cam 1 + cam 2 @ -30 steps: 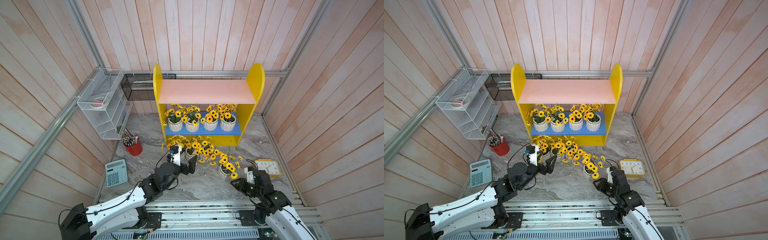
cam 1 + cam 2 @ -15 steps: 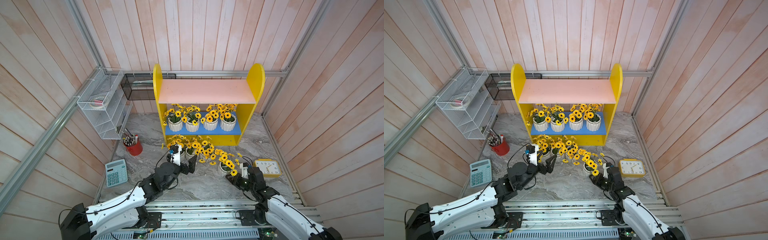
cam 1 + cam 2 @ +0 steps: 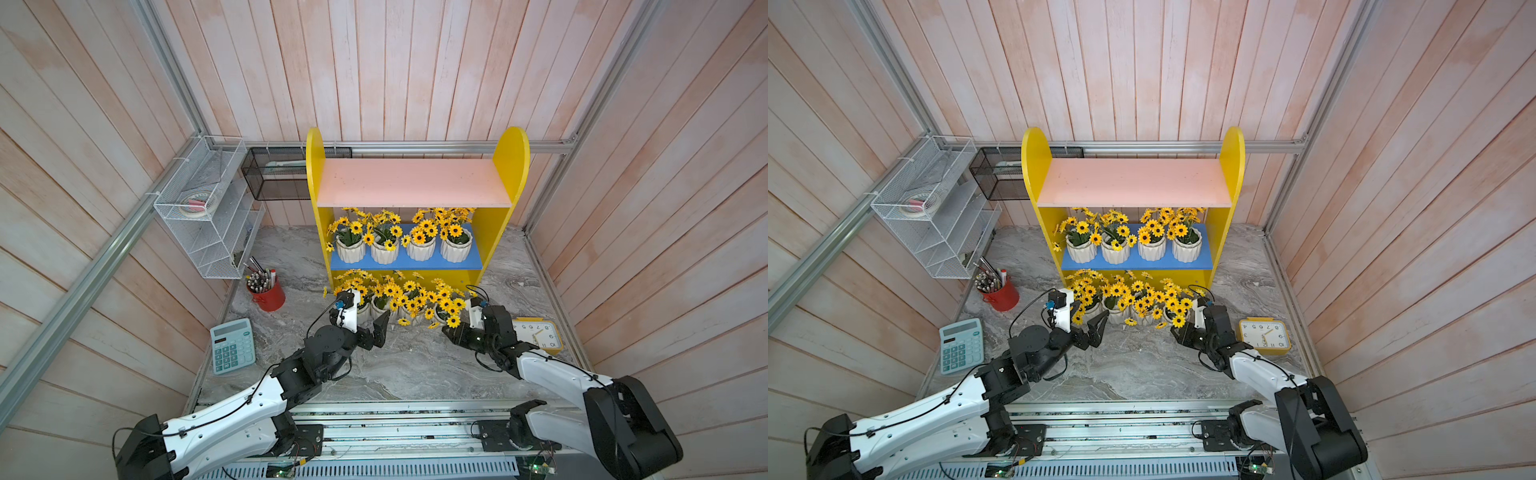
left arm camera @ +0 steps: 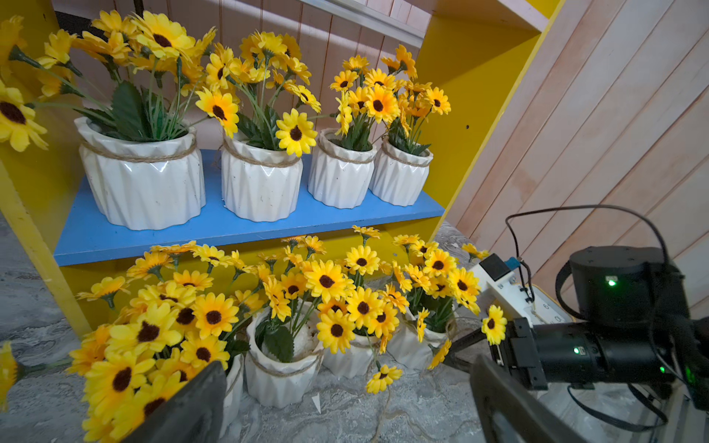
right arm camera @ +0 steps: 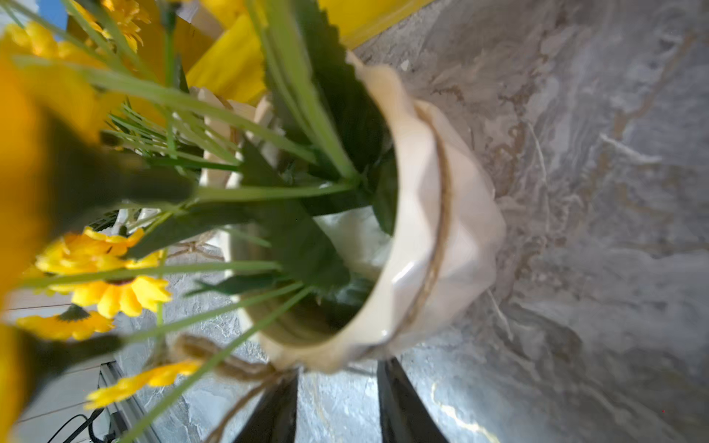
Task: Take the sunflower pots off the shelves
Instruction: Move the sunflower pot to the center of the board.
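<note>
The shelves [image 3: 511, 166] stand at the back of the tabletop [image 3: 415, 370]. 4 sunflower pots [image 3: 421, 249] stand upright in 1 row on the blue lower board [image 3: 403, 264], under the pink upper board [image 3: 411, 183]. 4 more pots, the front row [image 4: 284, 379], are close together on the tabletop just in front of the shelves.

The right gripper [image 3: 446, 330] reaches the rightmost pot [image 5: 460, 249] of the front row, and its fingers [image 5: 403, 406] are partly open against the outside of the pot. I cannot tell if this pot rests fully on the tabletop.

The left gripper [image 3: 370, 332] is well above the tabletop, just beside the leftmost pot of the front row. Its fingers [image 4: 184, 406] are spread wide and they hold nothing. A yellow clock [image 3: 540, 334] lies near the right arm.
</note>
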`<state>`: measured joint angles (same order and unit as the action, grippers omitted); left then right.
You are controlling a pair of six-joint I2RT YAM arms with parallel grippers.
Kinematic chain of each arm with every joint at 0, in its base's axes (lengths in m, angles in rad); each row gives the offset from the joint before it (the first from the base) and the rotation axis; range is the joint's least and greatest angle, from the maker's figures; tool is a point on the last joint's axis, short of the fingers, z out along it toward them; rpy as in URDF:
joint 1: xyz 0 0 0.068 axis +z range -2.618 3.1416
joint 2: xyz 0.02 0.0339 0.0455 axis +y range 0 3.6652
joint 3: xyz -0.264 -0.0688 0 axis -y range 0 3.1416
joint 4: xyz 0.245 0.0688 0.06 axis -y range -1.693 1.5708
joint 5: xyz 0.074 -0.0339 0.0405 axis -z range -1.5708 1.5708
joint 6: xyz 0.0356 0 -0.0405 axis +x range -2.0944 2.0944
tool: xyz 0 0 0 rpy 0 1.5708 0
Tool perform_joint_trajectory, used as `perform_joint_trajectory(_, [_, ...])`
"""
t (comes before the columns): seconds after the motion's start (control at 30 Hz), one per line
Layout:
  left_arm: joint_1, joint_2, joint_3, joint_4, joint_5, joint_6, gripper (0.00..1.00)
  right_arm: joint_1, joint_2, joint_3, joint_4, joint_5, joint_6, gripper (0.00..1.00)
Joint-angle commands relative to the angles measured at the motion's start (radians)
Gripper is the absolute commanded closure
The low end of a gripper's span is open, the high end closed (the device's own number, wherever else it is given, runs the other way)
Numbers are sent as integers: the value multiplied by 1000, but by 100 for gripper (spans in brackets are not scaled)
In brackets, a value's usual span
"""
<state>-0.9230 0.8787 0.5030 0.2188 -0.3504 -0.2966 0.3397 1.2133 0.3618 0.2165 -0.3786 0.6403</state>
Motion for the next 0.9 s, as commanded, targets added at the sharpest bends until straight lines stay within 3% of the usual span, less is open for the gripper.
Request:
perform_joint_trajectory(0.0, [8,-9,26,-24,-25,35,0,4,35,24,46,23,-53,66])
perform_joint_trajectory(0.53, [15,-1,55,-40,-33,76,0,-1,114,77,47,82,-139,66])
perform_joint_trajectory(0.7, [19,5,94,-78,-54,108,0,-1,73,75,-2,88,-150,64])
perform_joint_trajectory(0.87, [27,30,187,-148,-48,164,0,2,-72,52,-145,87,-128,58])
